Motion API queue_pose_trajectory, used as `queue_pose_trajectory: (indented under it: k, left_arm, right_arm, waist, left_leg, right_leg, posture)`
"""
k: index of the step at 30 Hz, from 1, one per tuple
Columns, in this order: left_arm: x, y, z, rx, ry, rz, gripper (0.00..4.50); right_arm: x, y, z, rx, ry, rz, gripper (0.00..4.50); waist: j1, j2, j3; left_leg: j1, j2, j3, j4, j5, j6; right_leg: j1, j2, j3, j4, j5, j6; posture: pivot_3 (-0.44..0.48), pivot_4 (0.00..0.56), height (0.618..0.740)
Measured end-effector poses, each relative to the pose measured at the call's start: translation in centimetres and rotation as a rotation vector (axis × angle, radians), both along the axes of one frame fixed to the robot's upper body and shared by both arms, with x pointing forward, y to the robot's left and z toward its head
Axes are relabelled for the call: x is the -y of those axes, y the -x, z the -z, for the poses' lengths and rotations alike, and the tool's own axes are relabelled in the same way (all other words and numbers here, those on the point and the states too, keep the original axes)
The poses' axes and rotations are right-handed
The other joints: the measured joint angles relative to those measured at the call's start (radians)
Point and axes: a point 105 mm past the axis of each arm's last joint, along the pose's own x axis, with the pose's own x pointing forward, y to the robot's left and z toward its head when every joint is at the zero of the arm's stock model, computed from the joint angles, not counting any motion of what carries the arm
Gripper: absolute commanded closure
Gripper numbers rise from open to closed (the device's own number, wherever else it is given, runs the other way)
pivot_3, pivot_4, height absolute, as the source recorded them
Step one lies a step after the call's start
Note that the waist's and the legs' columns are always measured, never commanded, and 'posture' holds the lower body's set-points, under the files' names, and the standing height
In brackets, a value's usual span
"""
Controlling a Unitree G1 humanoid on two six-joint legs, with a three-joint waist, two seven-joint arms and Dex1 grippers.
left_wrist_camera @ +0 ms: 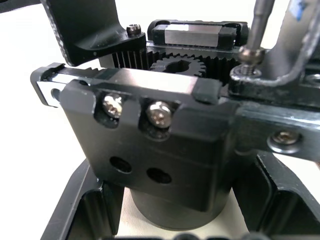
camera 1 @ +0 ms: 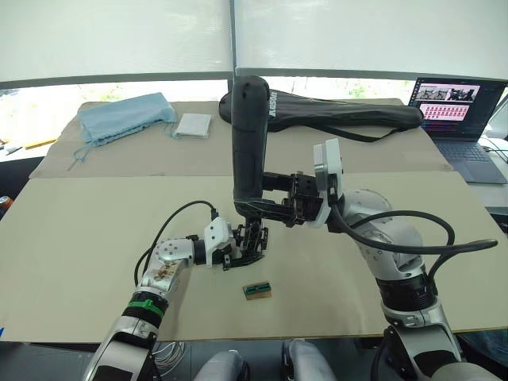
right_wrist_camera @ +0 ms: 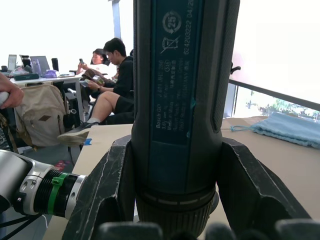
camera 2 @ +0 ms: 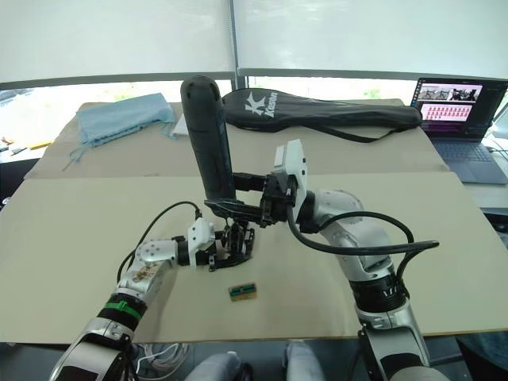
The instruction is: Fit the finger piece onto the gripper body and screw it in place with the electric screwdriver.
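Left fingers: your left gripper (camera 1: 238, 255) is closed around the gripper body (left_wrist_camera: 165, 150). In the left wrist view its two black fingers (left_wrist_camera: 75, 210) flank the round base. The hold pins the part so it does not turn under the driver.

Gripper body: it stands on the surface (camera 1: 95, 230) just in front of the centre, well back from the front edge. Its toothed gear and rails face upward.

Right fingers: your right gripper (camera 1: 298, 198) is clamped on the electric screwdriver (camera 1: 250, 143) low on its barrel. In the right wrist view a finger (right_wrist_camera: 107, 185) presses each side of the casing. A low grip keeps the tip steady.

Screwdriver: it is held close to upright, rounded end at 12 o'clock, tip down over the gripper body. The thin metal bit (left_wrist_camera: 260, 25) meets a screw (left_wrist_camera: 250, 54) at the top edge of the body.

Finger piece: the dark plate under that screw is probably the finger piece; you cannot confirm this from the views.

Step in hand: judged as driving the screw. Keep the bit in line with the screw, or it may slip off the head.

Other items: a small green-and-brown block (camera 1: 257, 290) lies just at 5 o'clock from the body, untouched. A long black bag (camera 1: 341, 115), a blue cloth (camera 1: 127, 117) and a laptop (camera 1: 452, 107) lie along the far edge.
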Motion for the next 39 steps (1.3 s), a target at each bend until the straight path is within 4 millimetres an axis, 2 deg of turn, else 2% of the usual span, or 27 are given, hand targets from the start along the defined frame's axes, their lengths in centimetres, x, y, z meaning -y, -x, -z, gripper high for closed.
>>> queue_pose_trajectory:
  k: [25, 39]
  left_arm:
    - [-0.3, 0.1, 0.6, -0.027, 0.006, -0.037, 2.07]
    - [-0.5, 0.3, 1.0, -0.052, 0.001, -0.048, 2.07]
  right_arm:
    - [-1.1, -0.1, 1.3, -0.023, 0.005, 0.022, 2.6]
    - [-0.6, -0.1, 2.0, -0.033, -0.001, 0.039, 2.6]
  waist:
    - [-0.004, 0.0, -0.008]
    - [-0.009, -0.001, -0.023]
  left_leg:
    - [0.009, 0.0, 0.0, -0.003, 0.0, 0.0]
    - [0.011, 0.0, 0.0, -0.007, 0.0, 0.0]
  right_leg:
    - [0.005, 0.0, 0.001, 0.0, 0.0, 0.0]
    - [0.006, 0.0, 0.002, -0.001, 0.0, 0.0]
  posture:
    - [0.0, 0.15, 0.74]
    - [0.0, 0.15, 0.74]
